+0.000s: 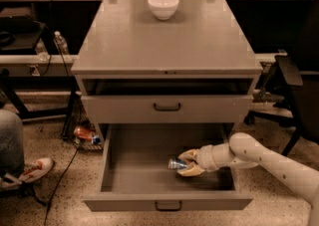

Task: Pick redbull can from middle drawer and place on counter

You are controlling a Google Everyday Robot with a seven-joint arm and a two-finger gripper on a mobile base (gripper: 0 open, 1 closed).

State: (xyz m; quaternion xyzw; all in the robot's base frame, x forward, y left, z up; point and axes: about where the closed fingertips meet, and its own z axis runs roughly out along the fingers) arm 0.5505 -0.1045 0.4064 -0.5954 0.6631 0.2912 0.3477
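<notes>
One redbull can [174,164] lay on its side in the open middle drawer [142,172]. My one gripper [183,164] reached in from the right, its two fingers clamped on the can's end. A second drawer front [124,109] stood above. One white bowl [163,6] sat on the counter [164,46].

Smooth white arm with dark specks; tan-tipped end effector [182,164] in the drawer [139,168]
</notes>
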